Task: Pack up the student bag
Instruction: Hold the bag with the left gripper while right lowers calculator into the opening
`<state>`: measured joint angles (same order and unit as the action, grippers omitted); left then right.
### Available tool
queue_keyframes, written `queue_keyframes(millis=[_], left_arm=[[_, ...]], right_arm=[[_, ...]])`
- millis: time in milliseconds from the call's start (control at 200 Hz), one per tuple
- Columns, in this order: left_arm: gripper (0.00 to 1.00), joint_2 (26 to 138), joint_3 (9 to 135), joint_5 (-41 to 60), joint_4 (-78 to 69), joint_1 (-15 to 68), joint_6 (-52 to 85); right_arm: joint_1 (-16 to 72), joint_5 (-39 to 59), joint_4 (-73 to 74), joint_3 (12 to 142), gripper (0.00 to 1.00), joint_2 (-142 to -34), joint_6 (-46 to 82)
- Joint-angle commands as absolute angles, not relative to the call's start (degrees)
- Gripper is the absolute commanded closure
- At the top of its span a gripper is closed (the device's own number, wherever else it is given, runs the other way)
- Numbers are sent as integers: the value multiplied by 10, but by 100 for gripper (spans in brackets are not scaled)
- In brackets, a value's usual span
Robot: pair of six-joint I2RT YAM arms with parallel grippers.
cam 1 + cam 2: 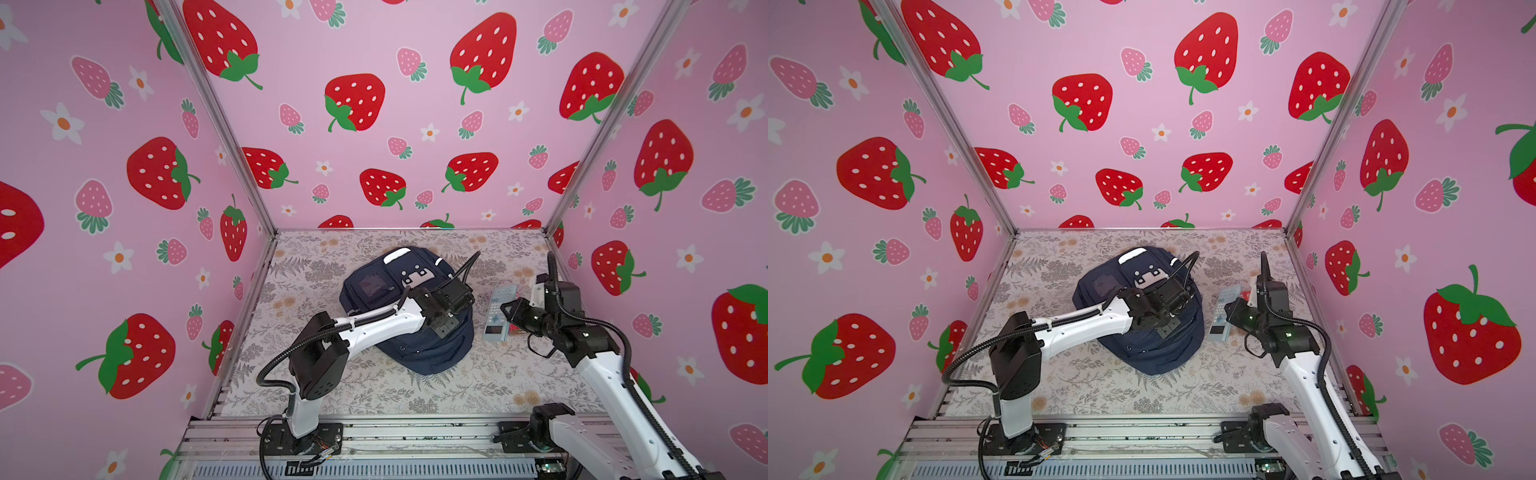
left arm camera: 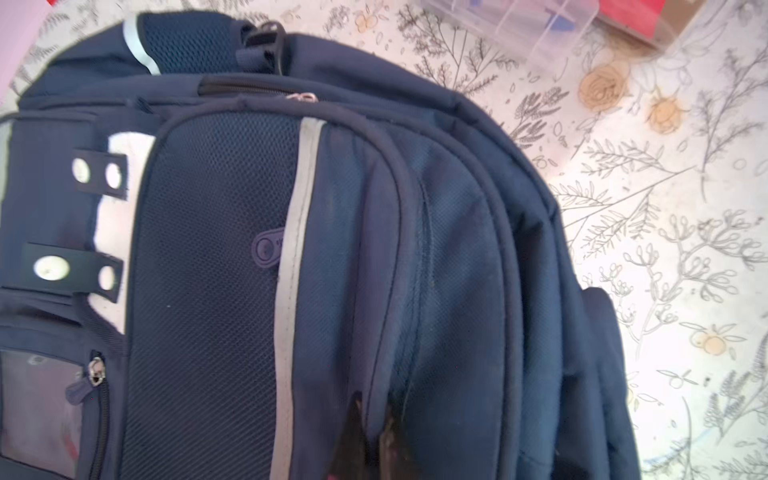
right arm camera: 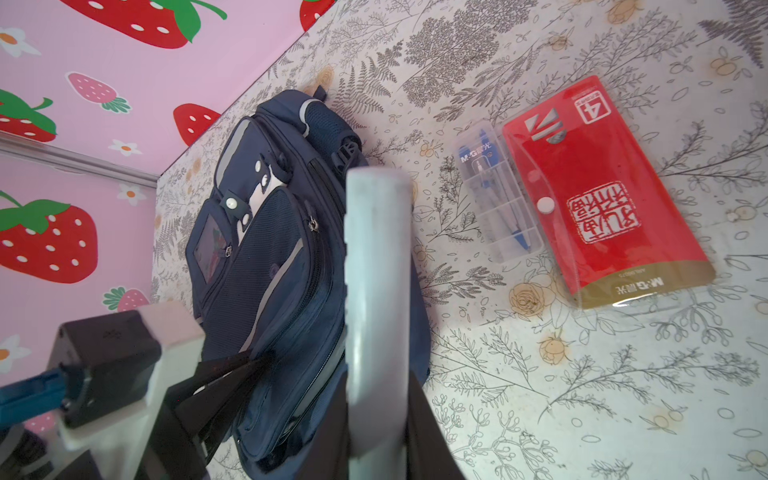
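The student bag (image 1: 399, 291) (image 1: 1142, 353), navy with silver stripes and a white face patch, lies flat on the floral table. My left gripper (image 1: 444, 329) (image 1: 1165, 330) points down onto its right half. In the left wrist view this gripper (image 2: 372, 419) is shut, pinching a raised ridge of the bag's fabric (image 2: 457, 249) beside a zip line. My right gripper (image 1: 508, 311) (image 1: 1230, 309) hovers right of the bag, shut on a flat light blue calculator (image 1: 496, 316) (image 1: 1221, 316). In the right wrist view the calculator (image 3: 376, 249) stands edge-on between the jaws, in front of the bag (image 3: 274, 249).
A clear plastic compass box (image 3: 494, 199) (image 2: 532, 20) and a red packet (image 3: 598, 195) lie side by side on the table right of the bag. Strawberry-print walls close in the back and both sides. A metal rail (image 1: 395, 436) runs along the front.
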<state>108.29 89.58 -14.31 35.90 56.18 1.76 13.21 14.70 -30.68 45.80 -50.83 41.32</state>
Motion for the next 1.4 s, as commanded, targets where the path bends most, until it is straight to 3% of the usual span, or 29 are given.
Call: queue_keyframes(millis=[0,200,385,730,975,1396], left_arm=[[100,994,862,-144,300,534,24],[100,871,759,53,176,466,64],[100,848,712,148,132,444,73],[100,845,667,182,75,444,89],[100,838,651,182,68,445,83],[100,857,628,217,51,444,73]], right_arm=[[128,206,-261,460,95,-497,414],[131,299,-179,417,95,-504,453],[156,342,-83,375,95,-518,511],[202,315,10,348,97,-611,601],[241,250,-23,373,99,-681,621],[319,247,137,408,100,-823,662]])
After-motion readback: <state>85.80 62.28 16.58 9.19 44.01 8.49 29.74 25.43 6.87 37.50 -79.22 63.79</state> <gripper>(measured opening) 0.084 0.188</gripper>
